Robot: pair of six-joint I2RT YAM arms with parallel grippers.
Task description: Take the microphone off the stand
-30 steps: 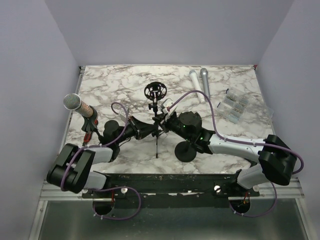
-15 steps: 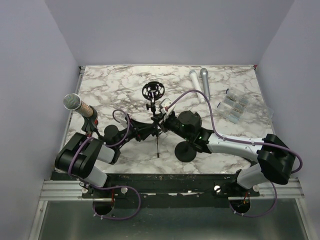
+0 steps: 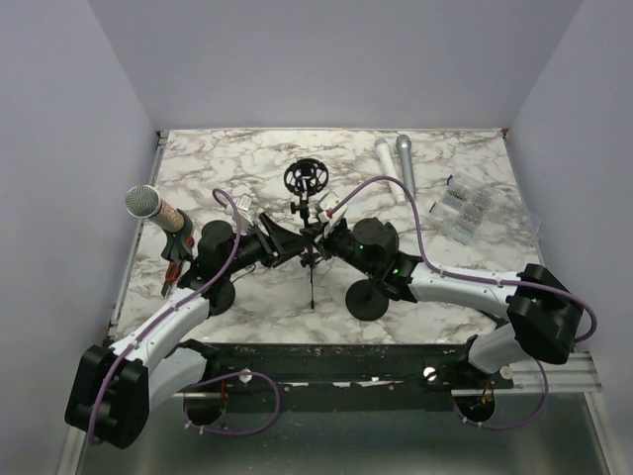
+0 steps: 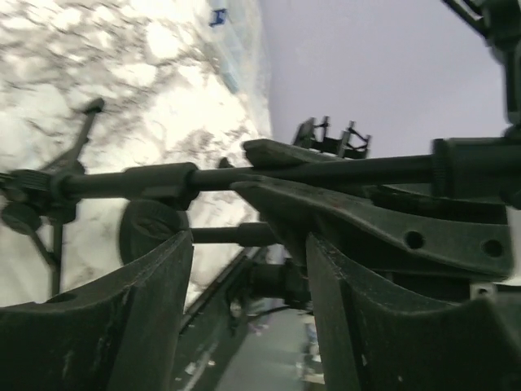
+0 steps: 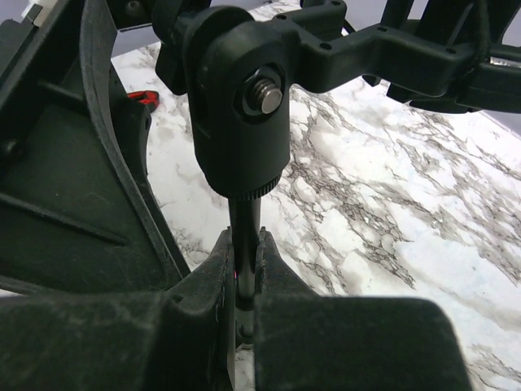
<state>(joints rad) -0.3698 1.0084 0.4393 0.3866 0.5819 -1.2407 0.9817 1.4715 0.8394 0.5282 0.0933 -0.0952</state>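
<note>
The microphone [image 3: 150, 206], silver-headed with a brownish body, sits tilted in a clip on a small stand [image 3: 178, 247] at the table's left edge, apart from both grippers. A second black tripod stand [image 3: 311, 269] with an empty shock mount [image 3: 305, 178] is at the centre. My right gripper [image 3: 318, 236] is shut on that stand's thin pole [image 5: 244, 236], just below its pivot joint [image 5: 244, 98]. My left gripper [image 3: 295, 241] is open beside the same pole [image 4: 244, 175], which crosses above its spread fingers [image 4: 122, 309].
Two loose microphones [image 3: 394, 166] lie at the back right. A clear plastic box [image 3: 465, 212] lies by the right edge. Round black bases stand at the front right [image 3: 368, 299] and front left [image 3: 214, 293]. Grey walls enclose the marble table [image 3: 227, 158].
My left arm has swung its elbow out to the left and its gripper has risen closer to the centre stand's pole. The right gripper keeps its hold; the shock mount shifted slightly.
</note>
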